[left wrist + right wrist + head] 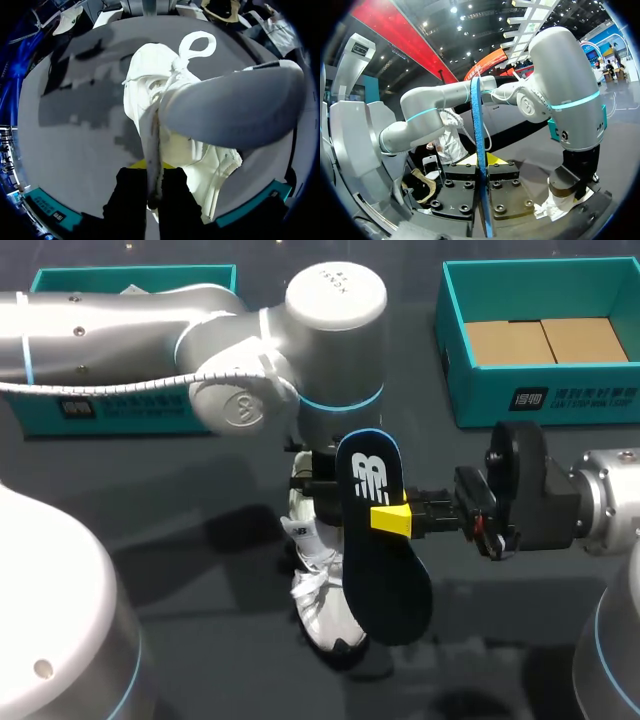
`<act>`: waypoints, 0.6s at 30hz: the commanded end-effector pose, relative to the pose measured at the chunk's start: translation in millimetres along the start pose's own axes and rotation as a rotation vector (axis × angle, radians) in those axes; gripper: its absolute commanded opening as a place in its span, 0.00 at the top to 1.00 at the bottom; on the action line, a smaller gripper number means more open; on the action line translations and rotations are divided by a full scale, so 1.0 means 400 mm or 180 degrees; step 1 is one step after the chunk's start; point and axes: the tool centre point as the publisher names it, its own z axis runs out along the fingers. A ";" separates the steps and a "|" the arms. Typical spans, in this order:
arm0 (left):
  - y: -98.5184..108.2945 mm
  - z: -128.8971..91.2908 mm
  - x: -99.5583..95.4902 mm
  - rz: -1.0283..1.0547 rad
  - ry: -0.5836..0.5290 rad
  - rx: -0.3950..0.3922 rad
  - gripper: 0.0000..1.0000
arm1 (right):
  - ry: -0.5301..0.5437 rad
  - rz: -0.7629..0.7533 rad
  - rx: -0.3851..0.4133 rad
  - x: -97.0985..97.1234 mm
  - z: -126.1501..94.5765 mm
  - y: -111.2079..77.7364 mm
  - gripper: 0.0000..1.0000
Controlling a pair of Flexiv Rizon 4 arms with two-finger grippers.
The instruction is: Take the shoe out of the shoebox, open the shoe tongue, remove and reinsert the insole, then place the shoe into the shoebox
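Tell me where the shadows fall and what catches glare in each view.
Head view: soft shadows darken the table left of the shoe; the left arm shows a pale sheen. Left wrist view: blocky shadows beside the shoe. Right wrist view: a bright highlight on the left arm; the insole, edge-on, shows no glare.

Crowded at the middle of the table (200, 540): left arm (250, 350) stretched in over the back half, left gripper (154, 169) pointing straight down and clamped on the shoe (318, 580). Barred on the shoe's right side by the insole (380, 560), held off the table and pinched across its waist by the right gripper (392, 519), level from the right. Open dark tabletop to the shoe's left and in front of it. Open strip between the right arm (600, 505) and the shoebox (545, 405) behind it. Walled at the back corners by that shoebox and a second teal box (130, 410), partly under the left arm.
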 end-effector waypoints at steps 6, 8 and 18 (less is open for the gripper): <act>0.006 0.033 -0.038 0.0026 0.0103 0.0000 0.87 | -0.0018 0.0002 -0.0002 0.006 0.002 -0.002 1.00; 0.006 0.035 -0.040 0.0039 0.0112 0.0003 0.71 | -0.0018 0.0002 -0.0002 0.006 0.002 -0.002 1.00; 0.008 -0.031 -0.038 -0.0058 -0.0157 0.0050 0.00 | -0.0018 0.0002 -0.0002 0.006 0.002 -0.002 1.00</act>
